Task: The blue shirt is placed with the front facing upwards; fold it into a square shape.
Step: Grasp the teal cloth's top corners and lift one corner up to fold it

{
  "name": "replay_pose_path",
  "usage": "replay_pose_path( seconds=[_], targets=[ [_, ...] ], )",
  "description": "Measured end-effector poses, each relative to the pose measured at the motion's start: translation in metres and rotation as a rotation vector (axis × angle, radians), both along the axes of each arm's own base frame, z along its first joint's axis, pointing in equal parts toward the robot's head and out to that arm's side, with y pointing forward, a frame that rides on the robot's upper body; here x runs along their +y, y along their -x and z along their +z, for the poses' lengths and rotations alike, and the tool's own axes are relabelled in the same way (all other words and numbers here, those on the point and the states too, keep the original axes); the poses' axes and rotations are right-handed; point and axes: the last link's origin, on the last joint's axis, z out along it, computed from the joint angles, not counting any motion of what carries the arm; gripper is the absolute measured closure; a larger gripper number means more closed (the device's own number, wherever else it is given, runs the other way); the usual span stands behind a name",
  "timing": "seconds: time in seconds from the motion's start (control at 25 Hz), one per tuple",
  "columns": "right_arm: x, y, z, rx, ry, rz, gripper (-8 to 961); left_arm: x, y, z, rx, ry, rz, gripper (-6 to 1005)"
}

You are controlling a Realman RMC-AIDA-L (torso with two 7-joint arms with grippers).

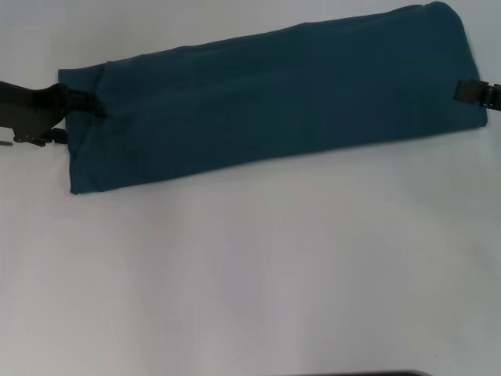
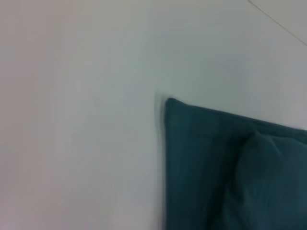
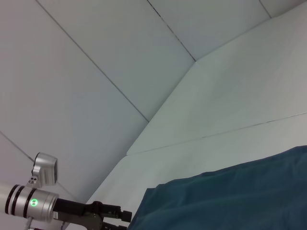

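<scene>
The blue shirt point(image 1: 274, 94) lies folded into a long narrow strip that slants across the far half of the white table, plain side up with no letters showing. My left gripper point(image 1: 82, 103) is at the strip's left end, open over the cloth edge. In the left wrist view the shirt point(image 2: 230, 172) shows a square corner and a raised bump in the fabric. My right gripper point(image 1: 470, 92) reaches over the strip's right end from the table's right side. The right wrist view shows the shirt point(image 3: 230, 196) stretching away to the left gripper point(image 3: 120, 218).
The white table point(image 1: 250, 274) spreads wide and bare in front of the strip. A dark edge point(image 1: 368, 374) shows at the very near side. White wall panels point(image 3: 120, 57) stand behind the table.
</scene>
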Motion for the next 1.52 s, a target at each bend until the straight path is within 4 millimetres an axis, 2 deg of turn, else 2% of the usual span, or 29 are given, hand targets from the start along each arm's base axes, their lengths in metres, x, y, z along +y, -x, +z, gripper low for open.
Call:
replay_pose_path(
  seconds=[0.8,1.12,1.52],
  targets=[
    [-0.001,0.000,0.000,-0.002,0.005,0.001,23,0.000,-0.019,-0.010,-0.040,0.056,-0.027,139],
    [-0.002,-0.001,0.000,0.002,0.003,-0.001,22,0.000,-0.014,-0.002,-0.028,0.031,-0.013,138],
    [-0.002,-0.001,-0.001,0.002,0.005,-0.004,26,-0.002,-0.011,-0.005,-0.025,0.048,-0.005,139]
  ],
)
